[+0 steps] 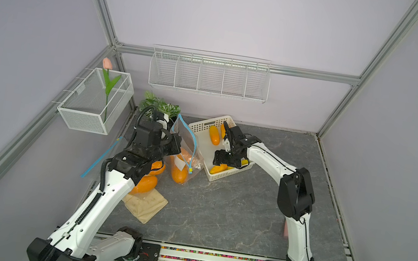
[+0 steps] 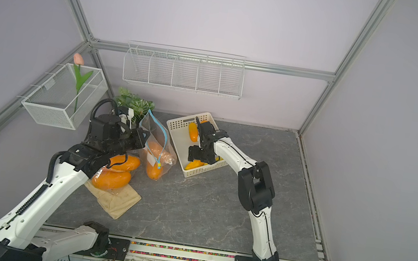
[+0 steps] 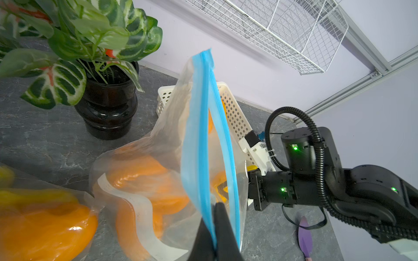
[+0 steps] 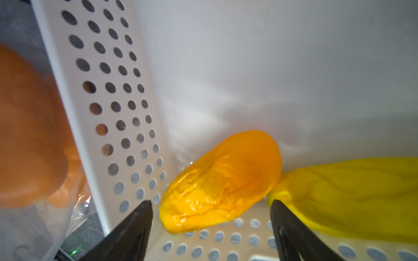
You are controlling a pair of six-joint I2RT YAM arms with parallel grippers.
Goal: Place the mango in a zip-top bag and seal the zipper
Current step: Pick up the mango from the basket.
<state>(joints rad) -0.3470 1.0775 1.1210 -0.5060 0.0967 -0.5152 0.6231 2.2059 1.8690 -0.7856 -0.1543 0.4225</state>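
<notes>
Reach of the left arm (image 1: 103,199) is directed to 10 o'clock, where the left gripper (image 3: 213,217) is closed on the blue rim of the upright bag (image 3: 162,140). The right arm (image 1: 268,160) is bent down into the basket (image 4: 108,90) at 12 o'clock, the right gripper (image 4: 210,203) opened around one orange mango (image 4: 222,180), one yellow mango (image 4: 350,192) beside it. Two bagged mangoes (image 1: 146,185) are seen at 9 o'clock.

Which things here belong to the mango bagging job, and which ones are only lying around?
Job: zip-top bag, left gripper shut on it; mango between the fingers of the open right gripper; white basket.
Lying about: potted plant, tulip, wire rack, beige sheet.
</notes>
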